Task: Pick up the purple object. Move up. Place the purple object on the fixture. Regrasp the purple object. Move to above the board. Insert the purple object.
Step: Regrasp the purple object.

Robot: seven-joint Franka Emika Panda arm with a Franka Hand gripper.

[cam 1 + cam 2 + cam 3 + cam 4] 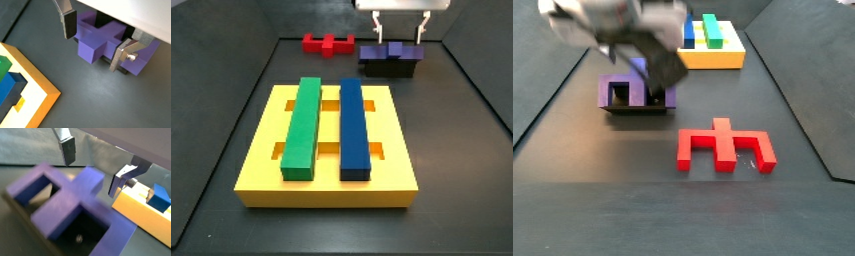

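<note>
The purple object rests on the black fixture at the far end of the floor, its raised ridge pointing up. It also shows in a side view on the fixture. My gripper hangs open just above it. In both wrist views the silver fingers stand on either side of the ridge of the purple object, with gaps showing and nothing held. The gripper shows wide open over the blurred purple object. The yellow board lies nearer, bearing its bars.
A red notched piece lies left of the fixture, and shows large in a side view. The board carries a green bar and a blue bar. The board's corner lies beside the fixture. Dark walls enclose the floor.
</note>
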